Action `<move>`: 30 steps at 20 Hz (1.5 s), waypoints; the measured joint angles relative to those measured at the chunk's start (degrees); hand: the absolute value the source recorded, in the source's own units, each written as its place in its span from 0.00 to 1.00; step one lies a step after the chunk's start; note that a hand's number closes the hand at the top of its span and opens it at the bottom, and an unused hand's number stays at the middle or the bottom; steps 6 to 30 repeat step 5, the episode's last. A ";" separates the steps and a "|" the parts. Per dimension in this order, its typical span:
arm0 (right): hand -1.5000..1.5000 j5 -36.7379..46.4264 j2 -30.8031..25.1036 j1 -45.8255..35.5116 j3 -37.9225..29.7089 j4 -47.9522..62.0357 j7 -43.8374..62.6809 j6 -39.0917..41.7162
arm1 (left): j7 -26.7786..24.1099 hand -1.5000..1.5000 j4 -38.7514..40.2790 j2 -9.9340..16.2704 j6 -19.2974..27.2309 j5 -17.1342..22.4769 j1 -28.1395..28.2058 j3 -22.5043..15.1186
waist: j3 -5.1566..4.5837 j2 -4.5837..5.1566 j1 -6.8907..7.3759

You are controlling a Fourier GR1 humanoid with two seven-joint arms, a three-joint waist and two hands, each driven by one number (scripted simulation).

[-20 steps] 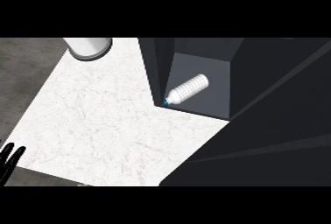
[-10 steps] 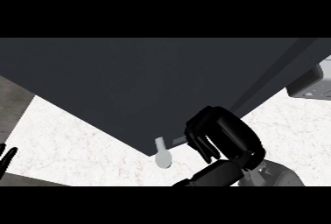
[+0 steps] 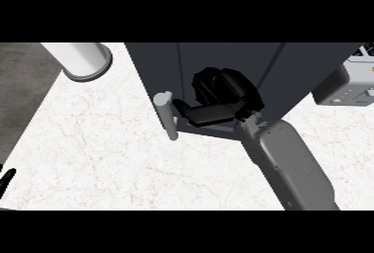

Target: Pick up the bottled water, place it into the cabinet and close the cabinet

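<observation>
The dark grey cabinet stands at the top middle of the head view, its door turned across the front. The door's grey handle sticks out at its lower left edge. My right hand lies against the door just right of the handle, fingers relaxed and holding nothing, with the thumb pointing toward the handle. The bottled water is out of sight behind the door. Only the fingertips of my left hand show, open and resting at the lower left edge.
A white cylinder stands on the white marble counter at the top left. A light grey appliance sits right of the cabinet. A darker floor strip runs along the left edge.
A second ago the cabinet stood open with the bottle lying inside. The door has since swung across, my right hand has come in against it, and the bottle is hidden.
</observation>
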 measured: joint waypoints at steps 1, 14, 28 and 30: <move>1.00 0.81 0.67 1.56 2.25 3.87 1.20 1.03 | 0.14 0.00 -0.10 -0.08 -0.16 0.20 0.18 0.17 | -0.10 0.82 -0.13; 1.00 0.41 4.16 -0.21 4.02 12.00 2.84 2.10 | 0.58 0.00 -0.28 -0.58 0.10 0.38 0.03 0.70 | -0.32 2.13 -0.21; 1.00 0.41 4.16 -0.21 4.02 12.00 2.84 2.10 | 0.58 0.00 -0.28 -0.58 0.10 0.38 0.03 0.70 | -0.32 2.13 -0.21; 1.00 0.41 4.16 -0.21 4.02 12.00 2.84 2.10 | 0.58 0.00 -0.28 -0.58 0.10 0.38 0.03 0.70 | -0.32 2.13 -0.21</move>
